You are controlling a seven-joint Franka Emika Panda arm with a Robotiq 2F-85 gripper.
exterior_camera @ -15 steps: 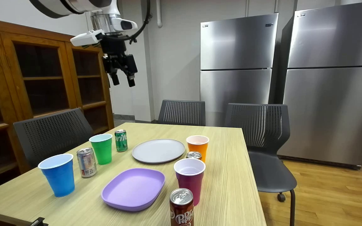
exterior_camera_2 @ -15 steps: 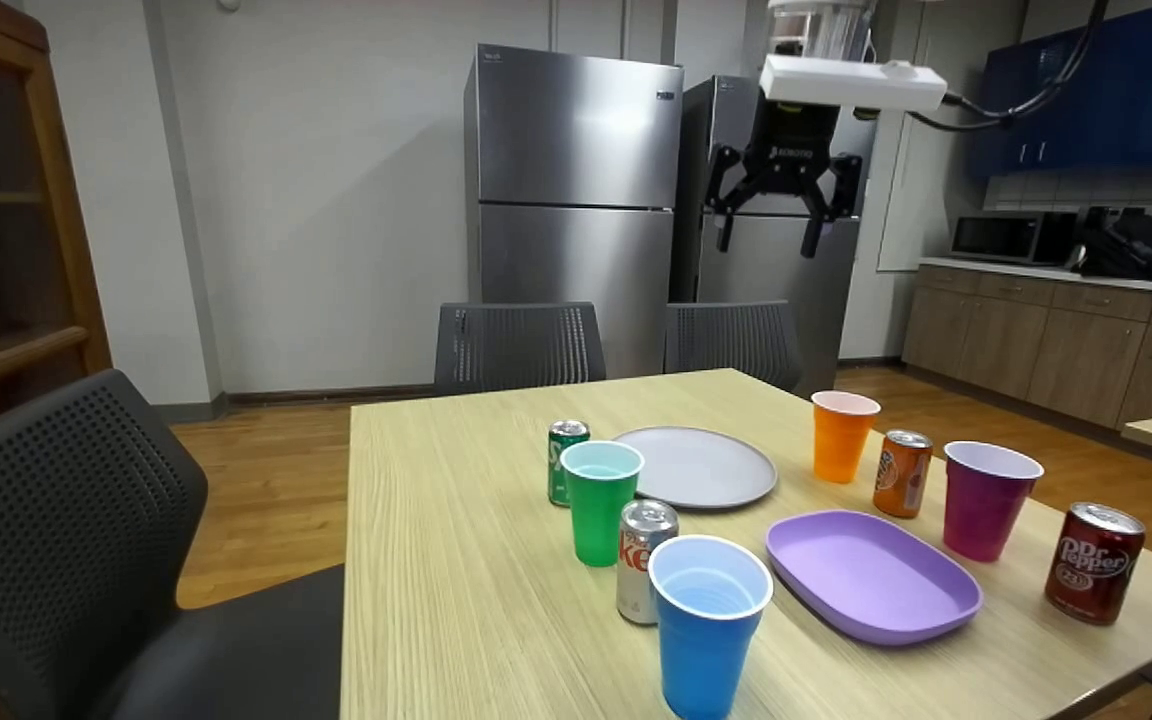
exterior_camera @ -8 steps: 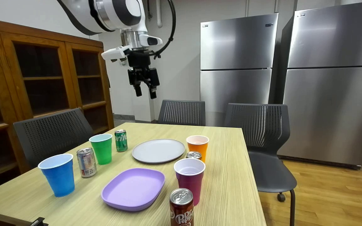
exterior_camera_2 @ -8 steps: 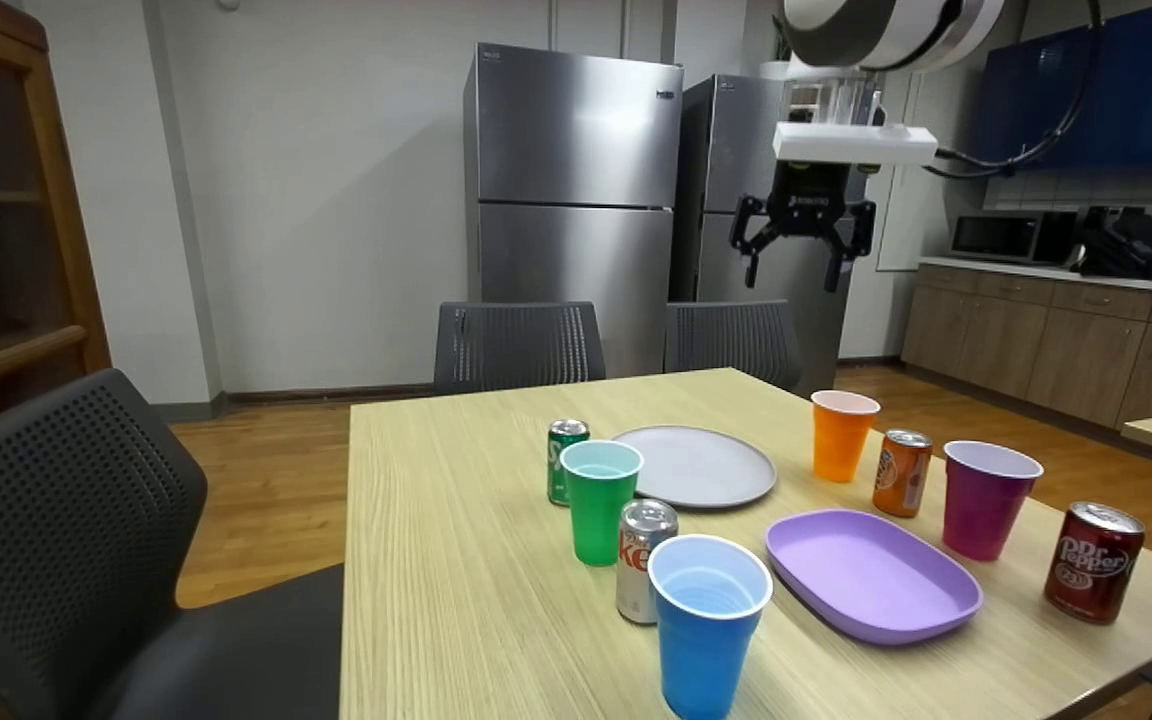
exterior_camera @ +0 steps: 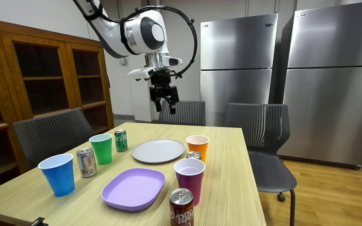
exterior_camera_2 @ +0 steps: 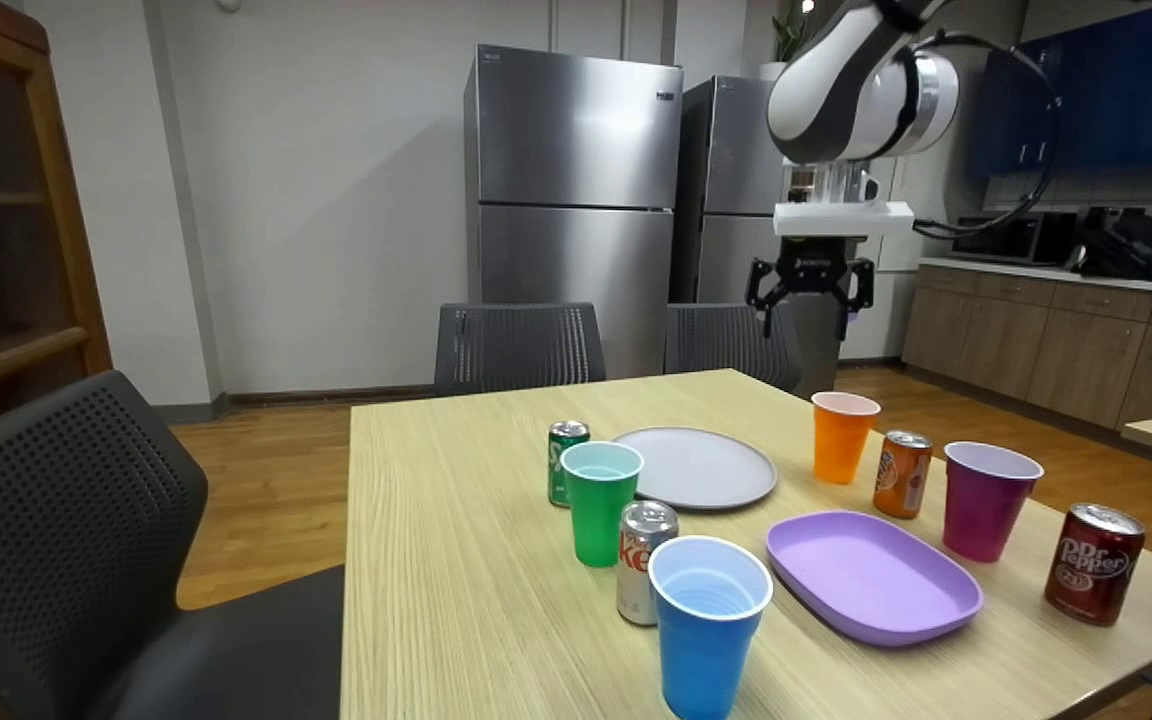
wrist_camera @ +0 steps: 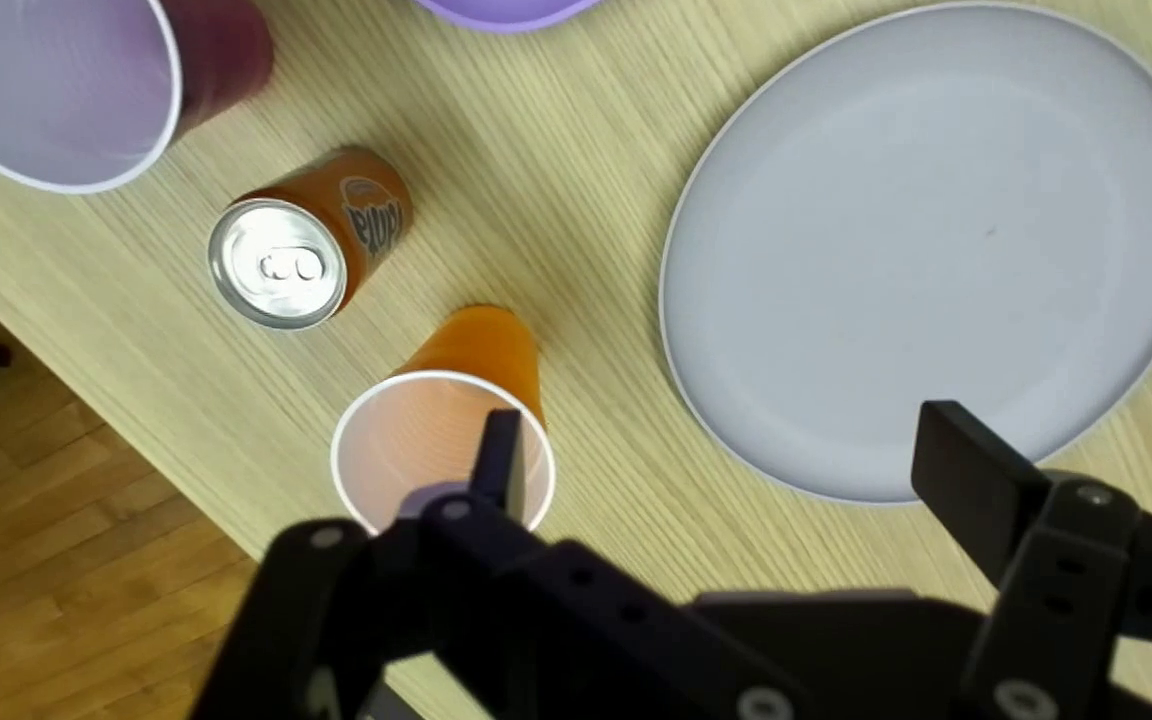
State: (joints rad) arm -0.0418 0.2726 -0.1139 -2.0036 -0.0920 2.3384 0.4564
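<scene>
Wide open and holding nothing, my gripper (exterior_camera: 165,109) hangs in the air over the far part of the wooden table, pointing down; both exterior views show it. In the wrist view an orange cup (wrist_camera: 491,345) stands upright below the left finger, its mouth partly covered by that finger. The round grey plate (wrist_camera: 916,240) lies under and beyond the right finger. Beside the cup is an orange Fanta can (wrist_camera: 279,262), then a burgundy cup (wrist_camera: 226,60). The edge of a lilac tray (wrist_camera: 506,12) shows at the top. No finger touches anything.
Along one side of the table stand a Sprite can (exterior_camera: 121,140), green cup (exterior_camera: 103,152), Diet Coke can (exterior_camera_2: 639,570) and blue cup (exterior_camera_2: 706,645). A Dr Pepper can (exterior_camera_2: 1096,565) is near a corner. Dark chairs (exterior_camera: 184,108) surround the table.
My arm has come down and, in an exterior view, rightward, bringing the open gripper lower toward the table. The cups, cans, plate and tray have stayed in place.
</scene>
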